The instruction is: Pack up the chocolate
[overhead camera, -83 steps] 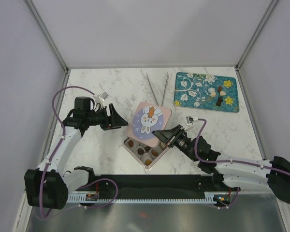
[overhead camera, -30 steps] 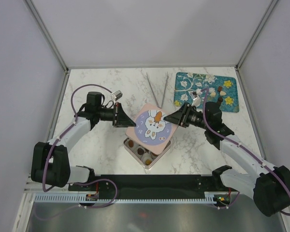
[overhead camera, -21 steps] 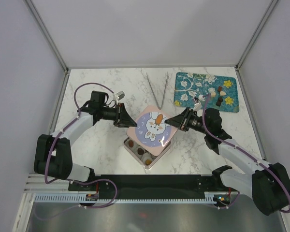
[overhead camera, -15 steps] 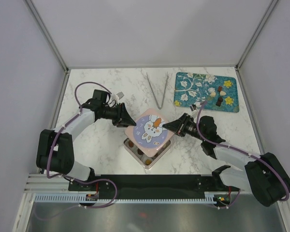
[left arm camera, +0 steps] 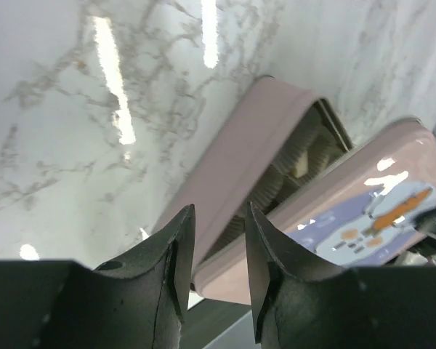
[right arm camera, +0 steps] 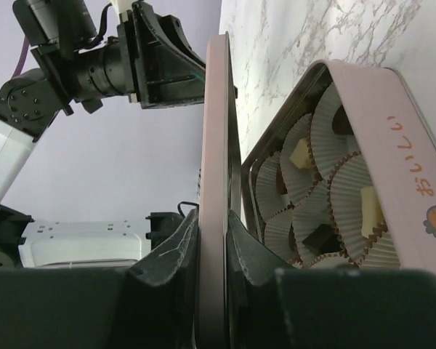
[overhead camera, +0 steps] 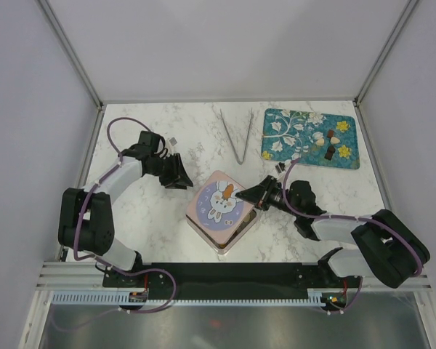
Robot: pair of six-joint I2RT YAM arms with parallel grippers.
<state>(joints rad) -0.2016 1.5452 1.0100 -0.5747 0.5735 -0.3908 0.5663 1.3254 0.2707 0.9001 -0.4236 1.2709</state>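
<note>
The right end effector point(right arm camera: 213, 243) is clamped onto the edge of a pink lid point(right arm camera: 219, 131) printed with a cartoon rabbit, one finger on each face. The lid is not seated: it hangs tilted over a pink square tin point(right arm camera: 400, 138), and the gap between them shows the inside. The tin holds pleated paper cups point(right arm camera: 327, 131), and several chocolates point(right arm camera: 301, 154) sit in them, cream pieces and dark ones.

The left end effector point(left arm camera: 214, 262) is parted with nothing between its fingers point(left arm camera: 171, 276). It hovers just beside the tin's left side, clear of both tin and lid.

The tin stands around the middle of the marble surface point(overhead camera: 145, 218), somewhat toward the near edge. More chocolates lie on a teal floral mat point(overhead camera: 291, 123) in the far right corner of the surface, well apart from the tin. A pair of metal tweezers point(overhead camera: 237, 138) lies just left of the mat, toward the far edge, with its legs spread and its joined end pointing toward the tin
</note>
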